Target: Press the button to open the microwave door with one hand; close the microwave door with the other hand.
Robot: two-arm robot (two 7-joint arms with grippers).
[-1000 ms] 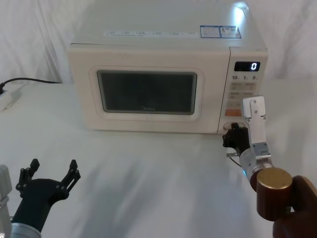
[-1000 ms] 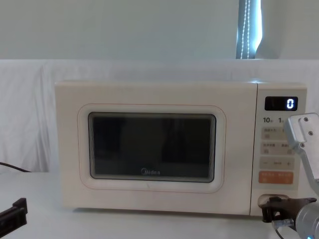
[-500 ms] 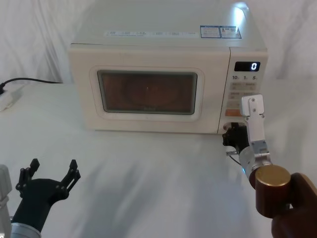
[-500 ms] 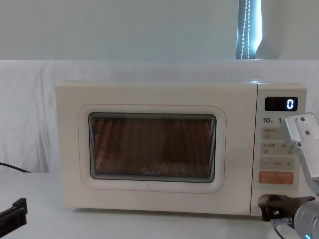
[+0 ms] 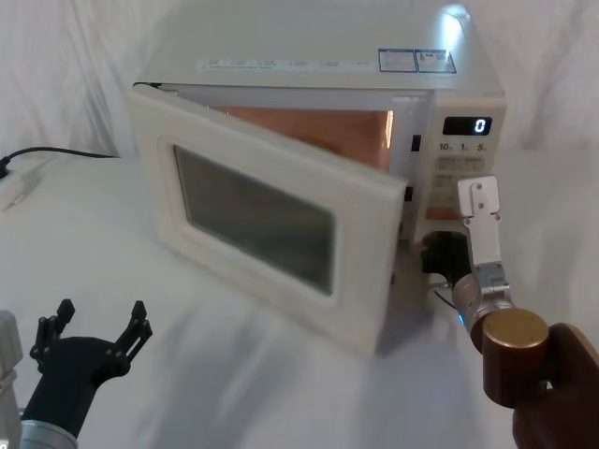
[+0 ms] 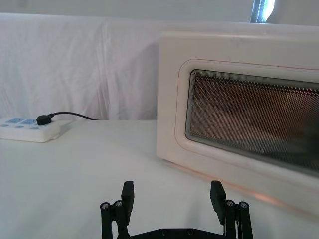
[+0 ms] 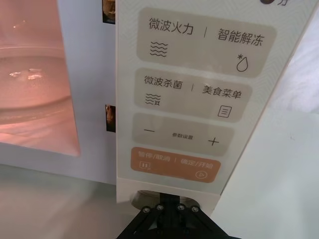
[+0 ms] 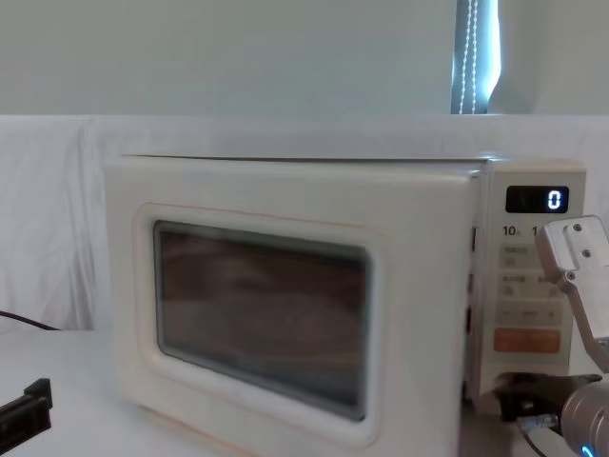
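Observation:
The cream microwave stands at the back of the white table. The microwave door hangs partly open, hinged on its left, with its free edge swung toward me; it also shows in the chest view. The cavity glows orange. My right gripper is shut, its tip against the button at the foot of the control strip, just below the orange button. Near the table's front left my left gripper sits open, with the door some way ahead of it.
A white power strip with a black cable lies at the far left, also in the left wrist view. The display reads 0. White cloth covers the table and the backdrop.
The door has sprung from closed to partly open, swinging out toward the front, after the cavity light came on. My right gripper stays at the button. The left arm has not moved.

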